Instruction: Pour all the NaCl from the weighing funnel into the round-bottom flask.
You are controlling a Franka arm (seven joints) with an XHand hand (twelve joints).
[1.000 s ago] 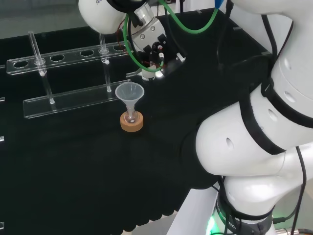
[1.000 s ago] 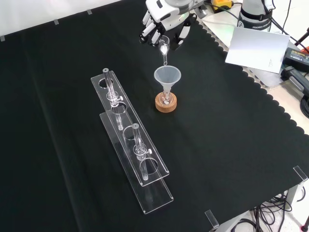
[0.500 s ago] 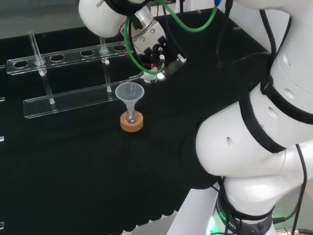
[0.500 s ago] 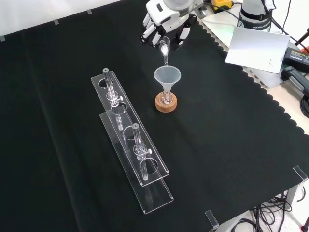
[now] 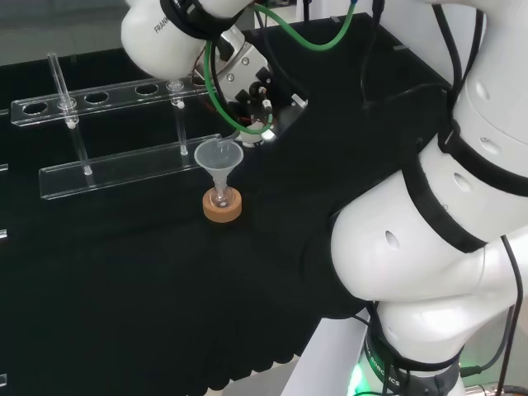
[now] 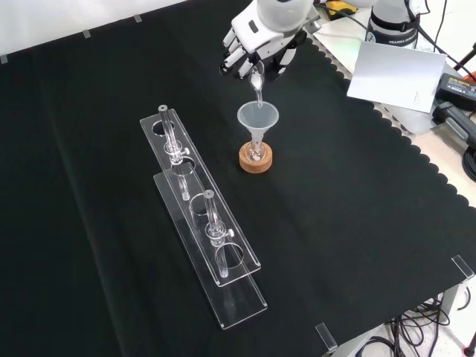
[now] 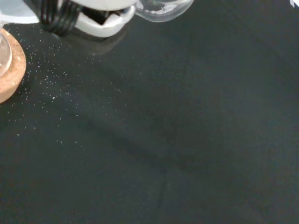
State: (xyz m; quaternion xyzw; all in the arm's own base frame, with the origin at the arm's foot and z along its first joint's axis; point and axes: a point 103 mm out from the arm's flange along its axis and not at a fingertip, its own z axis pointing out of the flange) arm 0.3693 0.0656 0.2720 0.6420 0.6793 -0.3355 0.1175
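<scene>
A small round-bottom flask [image 6: 256,154] rests on a cork ring [image 6: 255,158] with a clear plastic funnel [image 6: 257,117] in its neck. My hand [image 6: 256,41] hovers just above and behind the funnel in the front view, fingers curled round a clear glass weighing funnel [image 6: 257,77] tilted spout-down over the funnel's mouth. In the head view the hand [image 5: 252,91] sits right of the funnel [image 5: 219,156], above the cork ring [image 5: 223,206]. The wrist view shows a curved glass edge of the weighing funnel [image 7: 161,9], the cork ring [image 7: 9,70] and white grains scattered on the cloth.
A clear acrylic rack [image 6: 201,223] holding two glass tubes stands left of the flask in the front view; in the head view the rack [image 5: 115,107] lies beyond it. A white sheet [image 6: 394,74] and cables lie past the cloth's scalloped right edge.
The hand has shifted slightly toward the funnel and tipped the weighing funnel more steeply, its spout now closer over the funnel's mouth. Flask and rack have not moved.
</scene>
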